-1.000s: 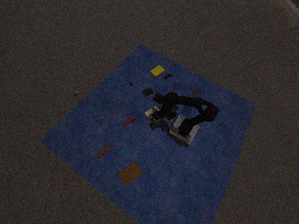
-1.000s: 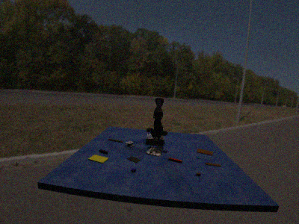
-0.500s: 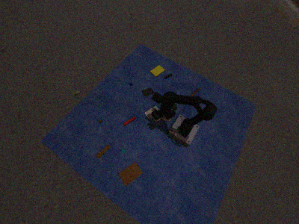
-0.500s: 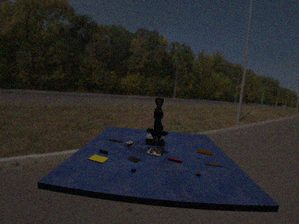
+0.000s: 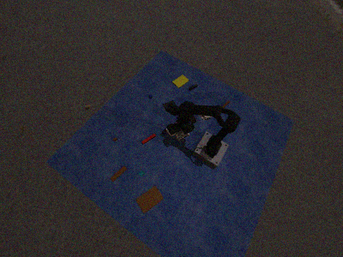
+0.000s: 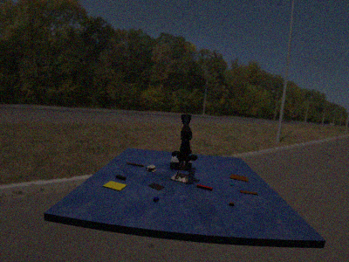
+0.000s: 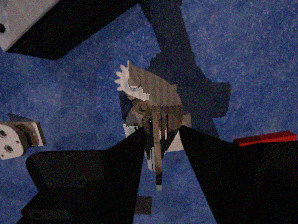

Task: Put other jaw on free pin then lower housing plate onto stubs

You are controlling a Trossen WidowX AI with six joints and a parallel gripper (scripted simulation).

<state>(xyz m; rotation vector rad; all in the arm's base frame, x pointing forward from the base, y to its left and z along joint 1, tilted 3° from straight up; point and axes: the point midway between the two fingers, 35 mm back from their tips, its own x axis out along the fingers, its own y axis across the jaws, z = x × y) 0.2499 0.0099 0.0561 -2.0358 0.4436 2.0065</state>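
Note:
My gripper [image 7: 162, 130] points down, shut on a brownish-grey jaw [image 7: 162, 94]. The jaw's rounded, toothed end reaches toward the upper left of the wrist view, with pale gear teeth at its edge. The pale base assembly [image 5: 183, 136] [image 6: 179, 178] lies below the gripper. The held jaw and the fingers mostly hide it in the wrist view, so the pins, the other jaw and any meshing cannot be made out. The housing plate [image 7: 11, 140] [image 6: 151, 168], pale with round holes, appears to lie apart, at the wrist view's left edge.
The arm's grey base block [image 5: 219, 151] [image 7: 31, 19] is close by. A red bar [image 5: 148, 139] [image 6: 204, 187] [image 7: 265, 139] lies on the other side. A dark square [image 6: 156, 186] [image 7: 143, 205], a yellow square [image 5: 180, 80] [image 6: 114, 186] and an orange plate [image 5: 150, 199] [image 6: 239, 177] lie around.

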